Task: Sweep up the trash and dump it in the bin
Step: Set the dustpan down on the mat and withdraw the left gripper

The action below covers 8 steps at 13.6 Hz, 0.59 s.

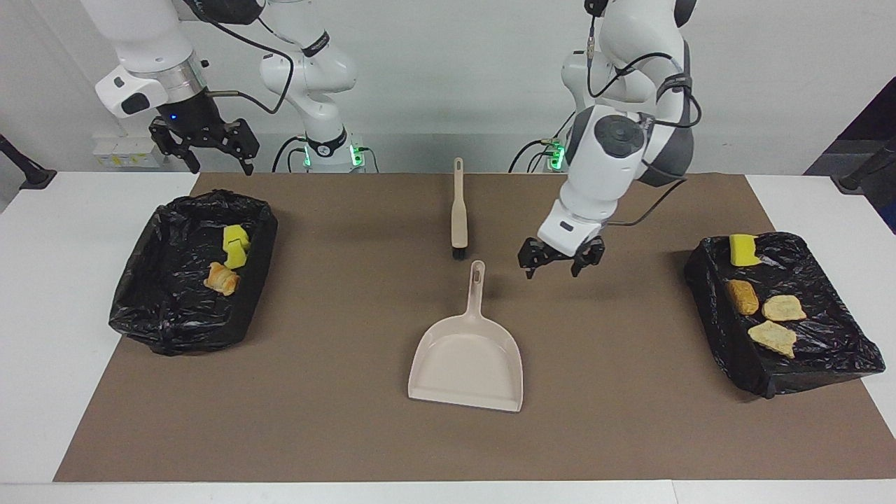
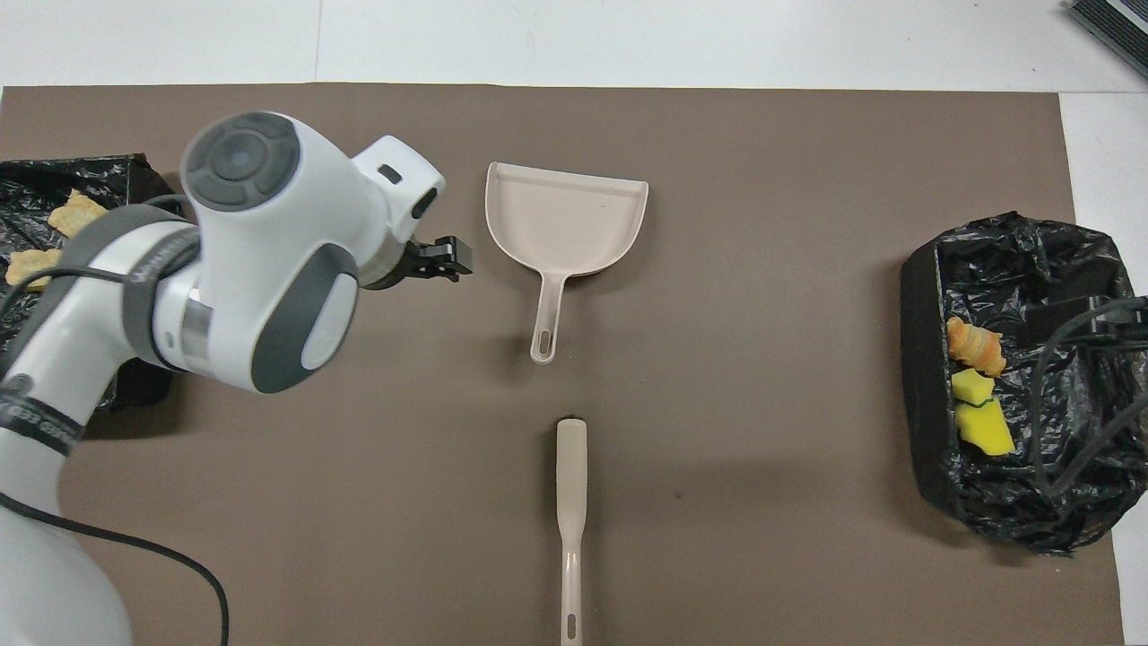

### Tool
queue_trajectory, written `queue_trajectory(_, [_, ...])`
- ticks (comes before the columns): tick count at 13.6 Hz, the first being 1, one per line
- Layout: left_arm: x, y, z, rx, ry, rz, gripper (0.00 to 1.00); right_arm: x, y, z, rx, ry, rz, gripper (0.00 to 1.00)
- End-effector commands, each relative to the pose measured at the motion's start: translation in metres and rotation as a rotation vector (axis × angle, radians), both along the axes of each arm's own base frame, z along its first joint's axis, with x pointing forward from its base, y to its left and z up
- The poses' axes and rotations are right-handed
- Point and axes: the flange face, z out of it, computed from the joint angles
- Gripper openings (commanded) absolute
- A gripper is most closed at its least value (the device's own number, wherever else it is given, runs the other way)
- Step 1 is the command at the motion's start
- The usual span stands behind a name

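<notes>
Altogether seven trash pieces [image 1: 743, 296] across two bins [image 1: 185, 308], left hand [image 1: 560, 257] and right hand [image 1: 204, 148] both spread.

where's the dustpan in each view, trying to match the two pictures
Facing view: the dustpan lies at mid-mat, handle pointing up the picture toward the robots, pan mouth at the bottom.
Overhead view: the dustpan sits above centre, handle pointing down the picture, pan mouth at the top.
Shared landmark: the brush, just off the handle's tip, nearer to the robots.
</notes>
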Motion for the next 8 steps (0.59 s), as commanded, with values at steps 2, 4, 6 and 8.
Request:
queue_trajectory(2, [0.018,0.095,0.038,0.005,0.032,-0.055,1.0,-0.008,-0.001,0.002,0.016,0.003,0.017,1.0])
queue_trajectory(4, [0.008,0.149,0.065,0.001,0.043,-0.145,1.0,-0.007,-0.001,0.002,0.015,0.001,0.017,1.0])
queue_trajectory(6, [-0.007,0.179,0.085,0.0,0.06,-0.196,1.0,-0.007,-0.001,0.002,0.015,0.001,0.017,1.0])
queue_trajectory(8, [-0.026,0.189,0.109,0.001,0.063,-0.19,1.0,-0.007,-0.001,0.002,0.015,0.001,0.017,1.0])
